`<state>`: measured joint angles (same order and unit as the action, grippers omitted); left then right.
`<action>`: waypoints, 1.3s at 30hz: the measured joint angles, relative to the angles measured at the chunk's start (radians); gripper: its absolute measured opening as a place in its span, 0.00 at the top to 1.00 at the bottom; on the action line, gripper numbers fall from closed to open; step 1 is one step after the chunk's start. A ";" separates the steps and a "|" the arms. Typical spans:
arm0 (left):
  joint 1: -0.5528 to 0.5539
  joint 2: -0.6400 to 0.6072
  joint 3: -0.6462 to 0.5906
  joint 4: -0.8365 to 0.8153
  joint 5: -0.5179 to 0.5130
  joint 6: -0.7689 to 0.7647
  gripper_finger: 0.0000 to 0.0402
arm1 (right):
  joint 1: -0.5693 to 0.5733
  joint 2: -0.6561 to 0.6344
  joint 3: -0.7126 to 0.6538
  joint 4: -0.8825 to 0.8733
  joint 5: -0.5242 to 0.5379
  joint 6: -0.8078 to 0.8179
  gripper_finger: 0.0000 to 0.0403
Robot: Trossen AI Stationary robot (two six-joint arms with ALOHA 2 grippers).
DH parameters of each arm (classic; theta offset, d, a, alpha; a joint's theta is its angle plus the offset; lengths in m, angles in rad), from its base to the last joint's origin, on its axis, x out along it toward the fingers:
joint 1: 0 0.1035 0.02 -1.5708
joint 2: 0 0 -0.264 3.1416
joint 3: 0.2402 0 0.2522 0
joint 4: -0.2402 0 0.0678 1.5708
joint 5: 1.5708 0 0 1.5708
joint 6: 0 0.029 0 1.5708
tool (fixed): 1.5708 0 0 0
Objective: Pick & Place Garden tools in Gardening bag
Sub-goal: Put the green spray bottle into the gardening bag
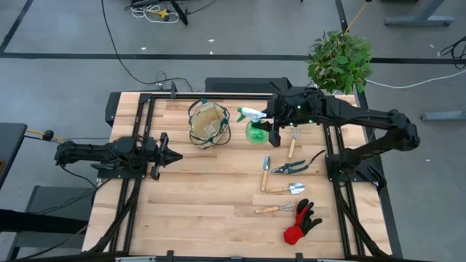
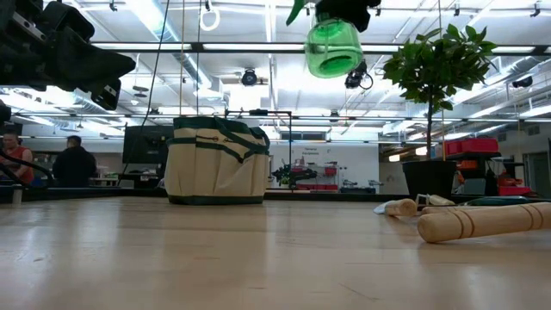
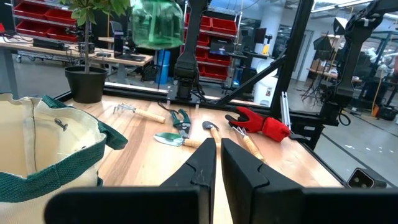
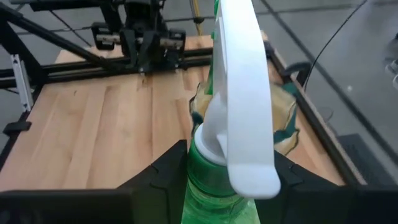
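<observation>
Two arms over the wooden tabletop (image 1: 218, 189). High view: right gripper (image 1: 271, 125) clamped on green spray bottle (image 1: 255, 129), held w/ white trigger head (image 1: 249, 113) aimed at tan gardening bag (image 1: 208, 124), which sits near the far edge, just beside the bottle. Left gripper (image 1: 173, 155) waits near the left edge, fingers together, nothing held. Toward the right edge lie the rest: wooden-handled tool (image 1: 293, 142) next to the bottle, wooden-handled trowel (image 1: 266, 172), green-handled pruning shears (image 1: 290, 168), a wooden-handled trowel (image 1: 285, 189), small rake (image 1: 274, 209), red-and-black glove (image 1: 301, 222) closest to the near edge. Potted plant (image 1: 339, 60) at the far right corner.

Low view: bottle (image 2: 333, 45) hangs up high, clear of the tabletop, to the side of the bag (image 2: 216, 160), not over it. Wooden handle (image 2: 482, 222) lies in the foreground; plant pot (image 2: 429, 180) behind. Two people (image 2: 74, 162) in the room beyond.

Left wrist view: own fingers (image 3: 202, 168) nearly touching; bag rim (image 3: 56, 149) close by, bottle (image 3: 155, 23) aloft, tools and glove (image 3: 262, 124) scattered past it.

Right wrist view: fingers (image 4: 168, 171) grip the bottle neck (image 4: 208, 165); trigger head blocks much of the bag (image 4: 283, 121) behind; left arm (image 4: 144, 38) at the other end.
</observation>
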<state>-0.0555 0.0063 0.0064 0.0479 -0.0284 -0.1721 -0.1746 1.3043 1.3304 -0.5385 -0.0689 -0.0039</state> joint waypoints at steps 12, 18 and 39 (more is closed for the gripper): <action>0.000 0.000 0.028 0.019 -0.001 -0.105 0.92 | 0.016 0.103 0.001 -0.056 0.000 0.016 0.65; 0.000 0.000 0.073 0.018 0.000 -0.105 0.92 | 0.016 0.157 0.001 -0.053 -0.003 0.015 0.65; 0.000 0.248 0.350 -0.009 -0.023 -0.175 0.92 | 0.046 0.162 0.018 -0.059 0.000 0.022 0.65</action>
<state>-0.0555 0.2541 0.3564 0.0386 -0.0517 -0.3472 -0.1284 1.4666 1.3479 -0.5980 -0.0685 0.0181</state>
